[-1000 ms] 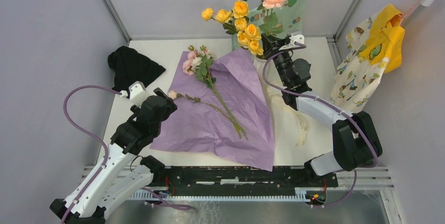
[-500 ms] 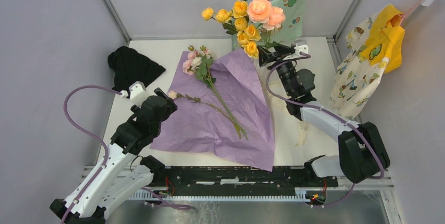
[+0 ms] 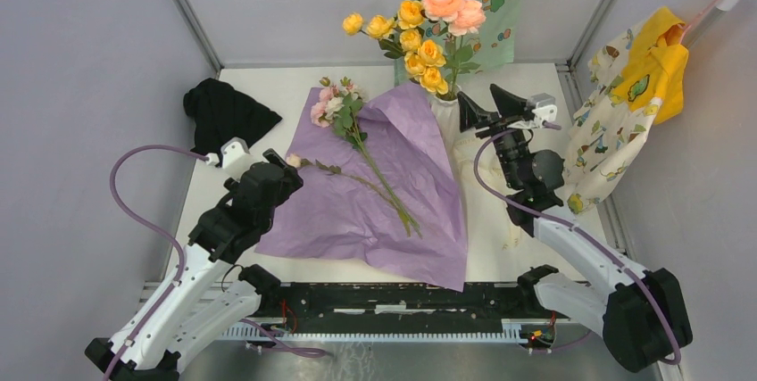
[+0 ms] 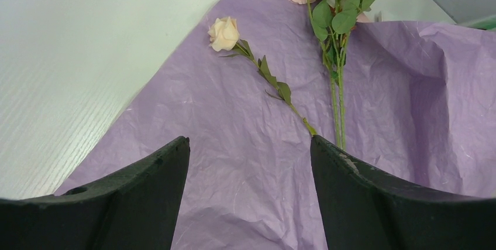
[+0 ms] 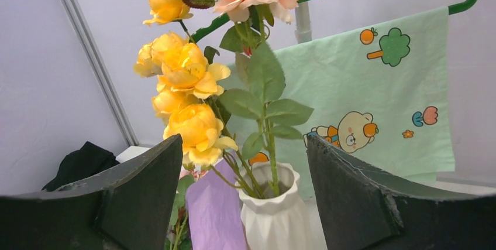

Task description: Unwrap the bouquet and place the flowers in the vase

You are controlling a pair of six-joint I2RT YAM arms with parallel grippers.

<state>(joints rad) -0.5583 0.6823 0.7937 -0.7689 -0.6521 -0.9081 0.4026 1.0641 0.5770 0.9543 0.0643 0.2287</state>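
The bouquet lies unwrapped: its purple paper [image 3: 357, 211] is spread flat on the table. A pink-and-cream rose spray [image 3: 335, 106] and a single cream rose [image 3: 293, 161] lie on it. The white ribbed vase [image 3: 444, 118] stands behind the paper's far right corner and holds yellow roses [image 3: 415, 42] and peach roses [image 3: 451, 2]. My right gripper [image 3: 486, 104] is open just right of the vase, apart from it, and looks at the vase [image 5: 275, 215] between its fingers. My left gripper [image 3: 284, 167] hangs open over the paper's left edge, with the cream rose [image 4: 224, 32] ahead of it.
A black cloth [image 3: 228, 113] lies at the far left. A green printed cloth on a hanger [image 3: 495, 20] hangs behind the vase. Yellow and patterned garments [image 3: 634, 95] hang at the right. Cream ribbon [image 3: 500, 202] lies right of the paper.
My right gripper opened and let go of the peach roses, which dropped lower into the vase. It then drew back to the right. The left arm stayed still.
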